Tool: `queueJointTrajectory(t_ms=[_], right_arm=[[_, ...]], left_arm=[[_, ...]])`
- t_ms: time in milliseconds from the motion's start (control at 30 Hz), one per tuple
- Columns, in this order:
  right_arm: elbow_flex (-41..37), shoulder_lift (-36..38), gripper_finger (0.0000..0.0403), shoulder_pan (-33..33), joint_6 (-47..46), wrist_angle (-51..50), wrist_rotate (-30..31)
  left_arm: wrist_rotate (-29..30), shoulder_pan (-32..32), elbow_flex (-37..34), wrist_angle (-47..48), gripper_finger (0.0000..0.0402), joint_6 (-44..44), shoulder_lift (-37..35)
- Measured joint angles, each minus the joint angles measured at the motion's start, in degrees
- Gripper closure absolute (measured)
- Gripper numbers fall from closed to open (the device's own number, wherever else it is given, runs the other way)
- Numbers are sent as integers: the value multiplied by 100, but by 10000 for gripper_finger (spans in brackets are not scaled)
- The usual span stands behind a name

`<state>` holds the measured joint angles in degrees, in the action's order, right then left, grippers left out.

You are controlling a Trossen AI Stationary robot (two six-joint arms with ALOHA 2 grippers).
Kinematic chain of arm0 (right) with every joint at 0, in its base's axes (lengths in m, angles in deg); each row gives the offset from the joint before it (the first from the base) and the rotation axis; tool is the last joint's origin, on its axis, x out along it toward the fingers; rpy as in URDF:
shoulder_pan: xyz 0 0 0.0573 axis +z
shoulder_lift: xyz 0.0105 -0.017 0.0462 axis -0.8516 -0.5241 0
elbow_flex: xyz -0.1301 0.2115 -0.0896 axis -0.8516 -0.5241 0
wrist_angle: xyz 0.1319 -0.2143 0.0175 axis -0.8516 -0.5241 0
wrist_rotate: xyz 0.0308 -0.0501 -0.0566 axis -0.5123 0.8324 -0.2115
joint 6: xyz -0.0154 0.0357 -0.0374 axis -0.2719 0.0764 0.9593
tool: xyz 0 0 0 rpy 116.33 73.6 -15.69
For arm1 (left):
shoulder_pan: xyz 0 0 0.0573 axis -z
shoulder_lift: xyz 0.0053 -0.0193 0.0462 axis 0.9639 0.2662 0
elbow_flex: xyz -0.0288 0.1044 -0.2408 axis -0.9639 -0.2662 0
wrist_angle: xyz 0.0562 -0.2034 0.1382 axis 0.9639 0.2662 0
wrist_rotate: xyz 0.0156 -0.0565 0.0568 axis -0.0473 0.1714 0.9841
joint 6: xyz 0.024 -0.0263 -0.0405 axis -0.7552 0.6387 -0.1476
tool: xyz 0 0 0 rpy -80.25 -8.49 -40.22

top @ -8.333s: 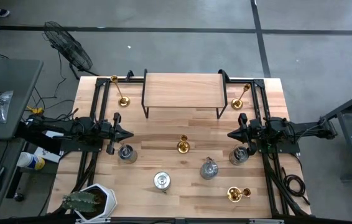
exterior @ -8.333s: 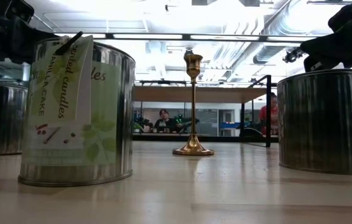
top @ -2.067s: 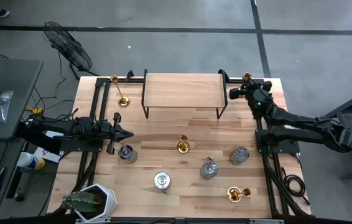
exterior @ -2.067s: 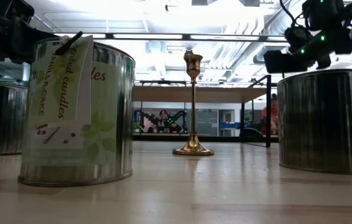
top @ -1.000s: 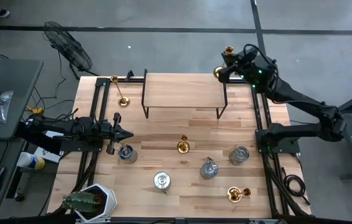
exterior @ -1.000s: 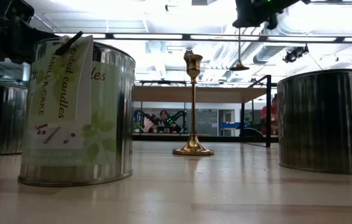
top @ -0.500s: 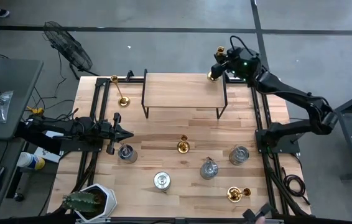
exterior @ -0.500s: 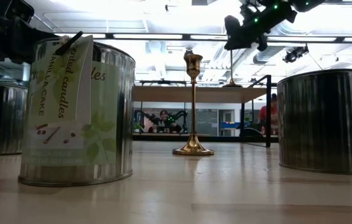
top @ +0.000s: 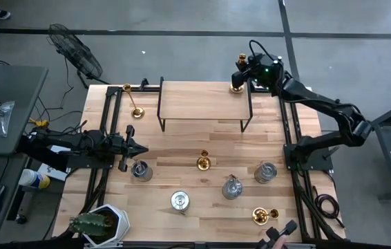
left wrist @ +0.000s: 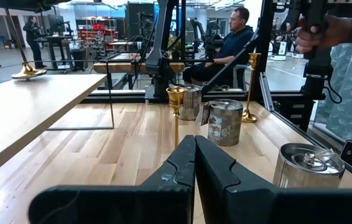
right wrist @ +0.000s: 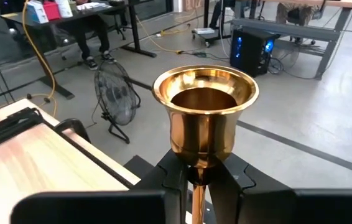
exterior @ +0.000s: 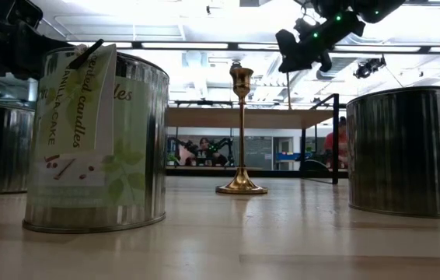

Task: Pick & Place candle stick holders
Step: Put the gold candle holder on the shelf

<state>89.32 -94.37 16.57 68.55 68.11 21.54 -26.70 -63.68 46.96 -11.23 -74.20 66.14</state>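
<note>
My right gripper [top: 241, 72] is shut on a tall gold candlestick [right wrist: 204, 118] at the far right corner of the wooden shelf [top: 202, 102]. The candlestick's round base [top: 236, 87] is on or just above the shelf top, and also shows in the left wrist view [left wrist: 28, 73]. My left gripper [top: 142, 148] is shut and empty at the table's left, beside a silver tin [top: 140, 169]. Other gold candlesticks stand on their bases at the far left [top: 135, 108], the centre [top: 204, 162] and the near right [top: 260, 216]. My right gripper pinches the candlestick's thin stem [right wrist: 196, 180] just below its cup, between its two fingers. The fingers come from the table's right, slanting a little downward, and lie across the stem. The candlestick stays upright below the fingers, with its base at the shelf top.
Silver tins stand at the near centre [top: 179, 200], centre right [top: 232, 187] and right [top: 265, 172]. A potted cactus [top: 99, 223] sits at the near left corner. A person's hand [top: 278, 235] shows at the near edge. People sit in the room beyond the table [left wrist: 232, 37].
My right gripper has carried the candlestick up from the table just right of the shelf and toward the left. The candlestick has stayed upright, and its base has come down onto the shelf's far right corner. A hand has appeared at the near edge.
</note>
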Motion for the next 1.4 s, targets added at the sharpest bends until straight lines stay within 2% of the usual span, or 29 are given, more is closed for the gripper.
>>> queueJointTrajectory(t_ms=[1267, 1400], right_arm=[[-2, 11, 366, -68, 2, -312, -20], [-2, 11, 353, -68, 0, -330, -65]], left_arm=[[-25, 2, 0, 0, 402, 0, -1], [-23, -1, 0, 0, 402, 0, 0]])
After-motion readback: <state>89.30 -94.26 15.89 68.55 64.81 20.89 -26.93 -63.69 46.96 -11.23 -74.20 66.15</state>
